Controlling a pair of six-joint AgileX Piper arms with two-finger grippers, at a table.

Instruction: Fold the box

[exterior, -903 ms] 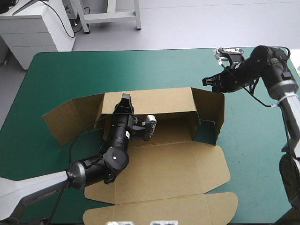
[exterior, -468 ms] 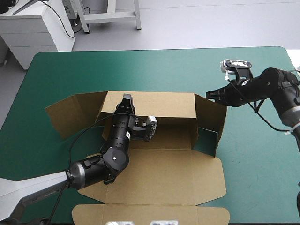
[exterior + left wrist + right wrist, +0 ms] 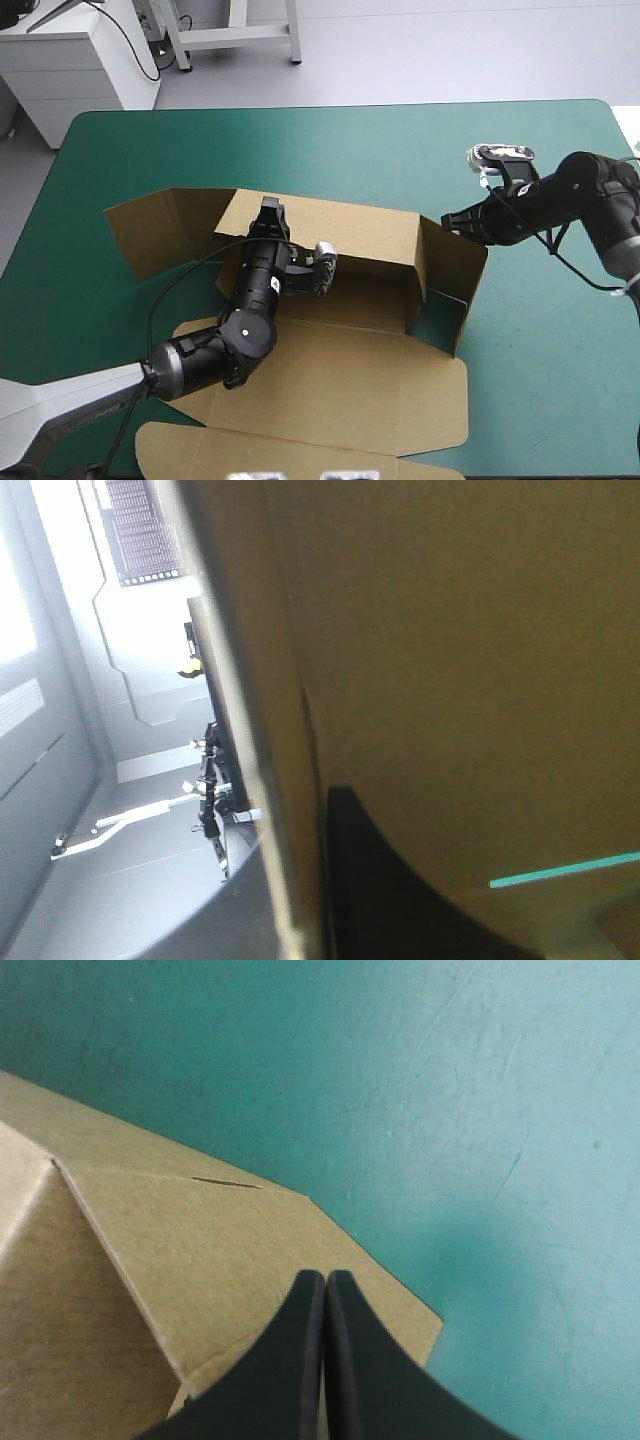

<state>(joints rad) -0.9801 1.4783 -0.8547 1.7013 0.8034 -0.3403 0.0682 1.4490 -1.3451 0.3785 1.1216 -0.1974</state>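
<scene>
The box (image 3: 340, 380), a cut sheet of plain brown board with a matt, fibrous face, sat half formed at the middle of the table (image 3: 400, 140) on its smooth teal-green cover. Its long far wall stood raised, and the right end wall rose at an angle beside it. The left end panel lay splayed outward to the left. Broad flat panels stretched toward the near edge, the nearest one with rounded corners.

The left gripper (image 3: 268, 212) reached across the inside of the box to the far wall's top edge. Its black fingers were all but closed, pinching the sheet. In its wrist view the board's pale cut edge ran beside one curved finger (image 3: 400, 900).

The right gripper (image 3: 325, 1276) was pressed together into one pointed arch. Its tip was at the upper far corner of the right end wall, though contact could not be judged.
</scene>
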